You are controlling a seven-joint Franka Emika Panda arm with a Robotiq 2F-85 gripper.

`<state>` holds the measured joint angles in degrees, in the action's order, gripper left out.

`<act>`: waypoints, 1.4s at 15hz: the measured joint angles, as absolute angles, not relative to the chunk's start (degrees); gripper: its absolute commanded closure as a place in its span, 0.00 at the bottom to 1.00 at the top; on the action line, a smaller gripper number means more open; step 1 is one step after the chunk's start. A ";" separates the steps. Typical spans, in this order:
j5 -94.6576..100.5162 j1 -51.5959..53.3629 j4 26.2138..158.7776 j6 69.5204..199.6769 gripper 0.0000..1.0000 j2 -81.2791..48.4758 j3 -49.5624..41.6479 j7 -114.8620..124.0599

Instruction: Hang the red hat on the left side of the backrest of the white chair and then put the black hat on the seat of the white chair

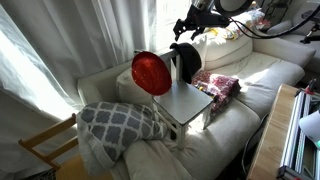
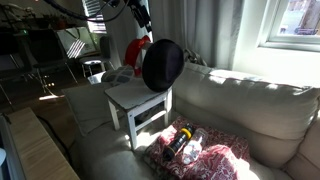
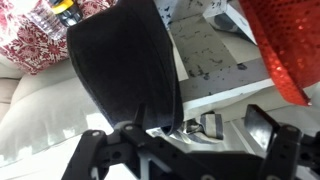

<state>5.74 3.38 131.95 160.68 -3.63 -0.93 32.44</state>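
The white chair stands on the sofa. The red hat hangs on the left side of its backrest, and shows in both exterior views and in the wrist view. The black hat hangs upright at the backrest's other end, over the back of the seat. My gripper is just above it and open. In the wrist view the black hat shows behind one finger of the gripper, and its edge lies between the jaws. The other finger stands well apart.
A red-patterned cloth with bottles lies on the sofa beside the chair. A grey patterned pillow sits to the left of it. A tan wooden chair stands by the sofa, and a shelf edge is on the other side.
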 measured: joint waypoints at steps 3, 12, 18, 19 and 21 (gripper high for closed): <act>-2.75 1.22 129.74 160.72 0.00 -6.92 -0.87 19.75; -24.44 -10.06 121.58 160.36 0.00 -13.03 6.21 -9.66; -28.15 -11.91 120.57 159.11 0.00 -13.15 7.00 -15.73; -29.81 -12.98 119.92 157.59 0.00 -13.18 7.23 -18.67; -32.35 -15.35 118.48 152.62 0.00 -13.19 7.35 -24.56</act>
